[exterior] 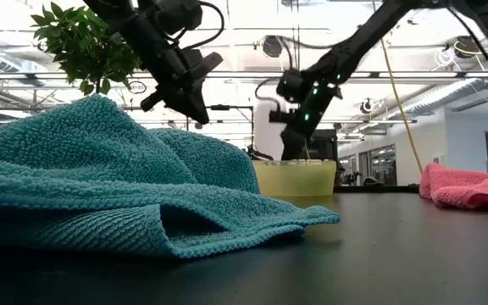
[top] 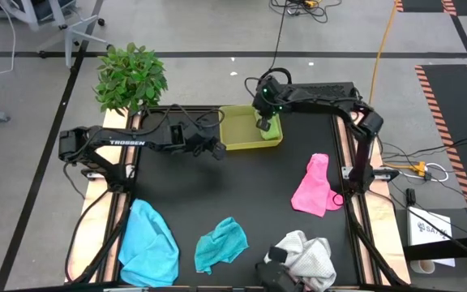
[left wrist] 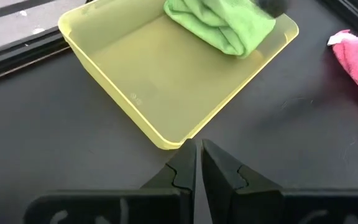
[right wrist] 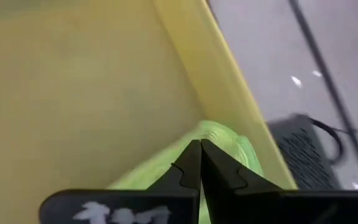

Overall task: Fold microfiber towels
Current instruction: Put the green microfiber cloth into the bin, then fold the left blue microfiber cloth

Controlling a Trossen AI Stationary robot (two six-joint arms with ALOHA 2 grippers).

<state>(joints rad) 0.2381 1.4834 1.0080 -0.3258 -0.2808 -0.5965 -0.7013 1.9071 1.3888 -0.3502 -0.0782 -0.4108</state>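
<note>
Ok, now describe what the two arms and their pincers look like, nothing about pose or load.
Both arms are matte black, built of jointed tube-like links. The left arm carries white TROSSEN lettering along its link and loose black cables near the wrist. The right arm shows small green lights by its wrist. Each ends in a pincer, left pincer and right pincer, with two flat black fingers notched on their inner edges.

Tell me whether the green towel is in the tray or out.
In. The green towel lies bunched in a corner of the tray, with the right gripper down on it.
</note>
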